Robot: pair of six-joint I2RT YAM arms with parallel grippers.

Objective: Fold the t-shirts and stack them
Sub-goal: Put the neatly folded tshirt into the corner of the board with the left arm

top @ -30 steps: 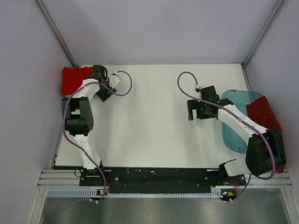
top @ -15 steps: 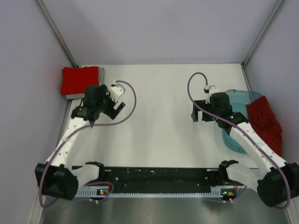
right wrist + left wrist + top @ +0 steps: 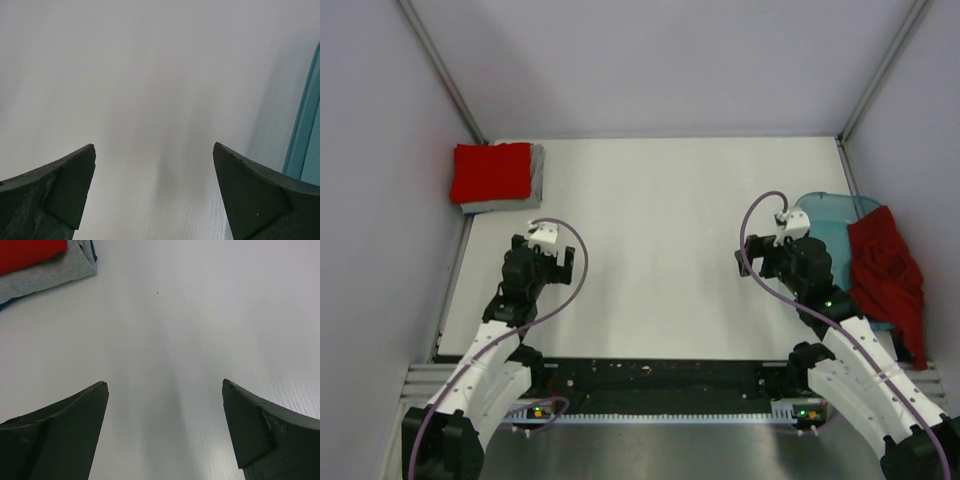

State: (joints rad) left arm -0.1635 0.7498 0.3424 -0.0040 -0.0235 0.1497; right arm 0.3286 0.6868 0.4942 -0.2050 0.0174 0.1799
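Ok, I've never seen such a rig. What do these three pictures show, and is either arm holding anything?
A left arm and right arm stand at a white table. One picture looks down from above; the other two come from wrist cameras, the dark wedges being each gripper's fingers. The left gripper and right gripper are open and empty. Far left, a folded bright red t-shirt lies on a light grey t-shirt. At right, a darker red t-shirt hangs over a blue tub.
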